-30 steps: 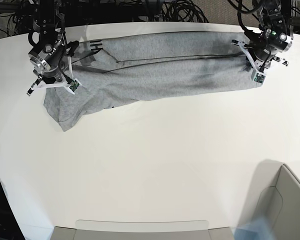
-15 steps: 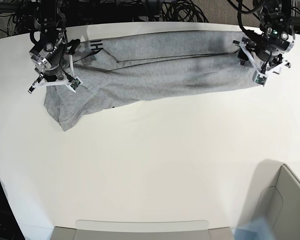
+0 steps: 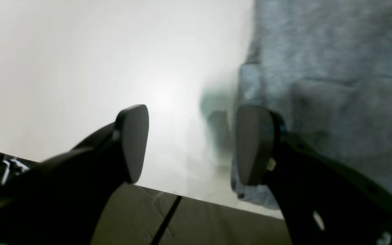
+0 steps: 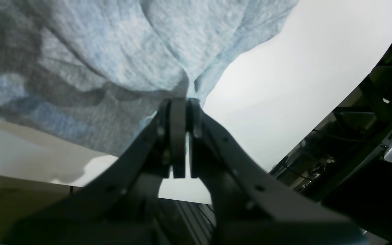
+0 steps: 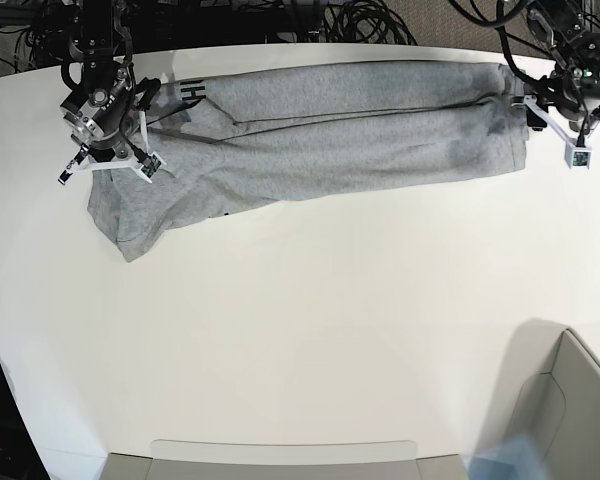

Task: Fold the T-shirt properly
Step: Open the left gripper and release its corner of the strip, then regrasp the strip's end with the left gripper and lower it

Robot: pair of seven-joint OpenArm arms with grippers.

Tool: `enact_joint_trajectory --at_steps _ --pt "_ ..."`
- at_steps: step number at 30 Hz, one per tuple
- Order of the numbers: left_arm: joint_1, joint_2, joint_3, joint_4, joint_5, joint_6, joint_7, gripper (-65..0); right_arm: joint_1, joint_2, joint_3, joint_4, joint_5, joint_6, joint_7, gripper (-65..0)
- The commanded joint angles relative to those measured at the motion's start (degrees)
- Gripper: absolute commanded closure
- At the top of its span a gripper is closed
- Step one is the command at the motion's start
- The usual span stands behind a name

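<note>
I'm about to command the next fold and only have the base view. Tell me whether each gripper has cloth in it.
Observer: The left gripper is open; its wrist view shows bare table between the pads, with the T-shirt edge beside one pad.
Operator: Confirm the right one.
Observer: The right gripper is shut on the T-shirt; a pinch of grey fabric bunches right at its fingertips.
Operator: Report whether that pinch is lifted.
Observer: The right wrist view shows cloth draping away from the pinch, with white table visible past it.
</note>
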Motion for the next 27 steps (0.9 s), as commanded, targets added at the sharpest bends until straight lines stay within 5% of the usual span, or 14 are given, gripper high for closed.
enact_joint_trajectory --at_steps 1,10,27 --pt "-0.6 -0.87 -0.62 -0.03 0.0 -0.06 1.07 -40.3 0.49 0.44 0.32 0.86 -0.52 0.89 0.02 0.0" --pt "-2.53 -0.87 -0.44 -0.82 -0.09 -0.06 7.18 -40.3 0.49 0.44 0.32 0.86 -0.52 0.89 0.02 0.0" --pt "-5.35 2.91 2.81 -0.56 -0.26 -0.06 7.18 -40.1 0.76 0.44 0.32 -1.07 -0.52 0.89 0.11 0.0"
